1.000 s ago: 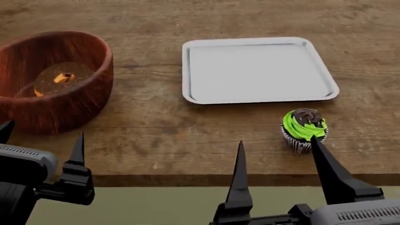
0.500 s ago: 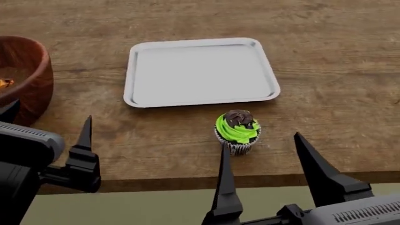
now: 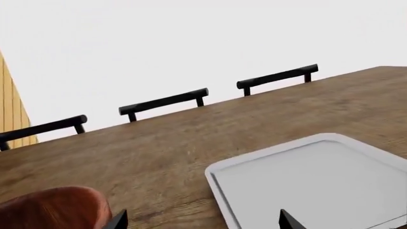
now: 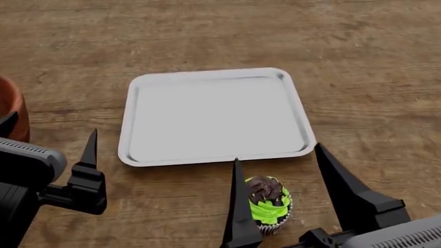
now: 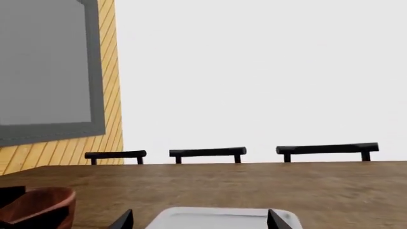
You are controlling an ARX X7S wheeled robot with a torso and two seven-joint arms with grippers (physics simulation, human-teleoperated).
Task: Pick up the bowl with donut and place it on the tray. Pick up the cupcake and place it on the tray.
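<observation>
The silver tray (image 4: 214, 116) lies flat in the middle of the wooden table. The green-frosted cupcake (image 4: 267, 205) stands just in front of the tray's near rim. In the head view it shows between the two spread fingers of my right gripper (image 4: 277, 153), which is open and empty. Only a sliver of the reddish-brown bowl (image 4: 11, 109) shows at the left edge, and the donut is out of view. My left gripper (image 4: 51, 126) is open and empty beside the bowl. The left wrist view shows the bowl (image 3: 51, 210) and tray (image 3: 318, 186). The right wrist view shows the tray (image 5: 219, 218) and bowl (image 5: 35, 205), not the cupcake.
Three dark chair backs (image 3: 164, 101) stand along the table's far side, also in the right wrist view (image 5: 207, 152). A yellow slatted wall with a grey panel (image 5: 45, 67) stands beyond the table's left end. The wooden table top (image 4: 372, 62) extends around the tray.
The head view has swung right and forward. The bowl slid almost out at the left, the tray moved to the centre, and the cupcake now sits between my right gripper's fingers.
</observation>
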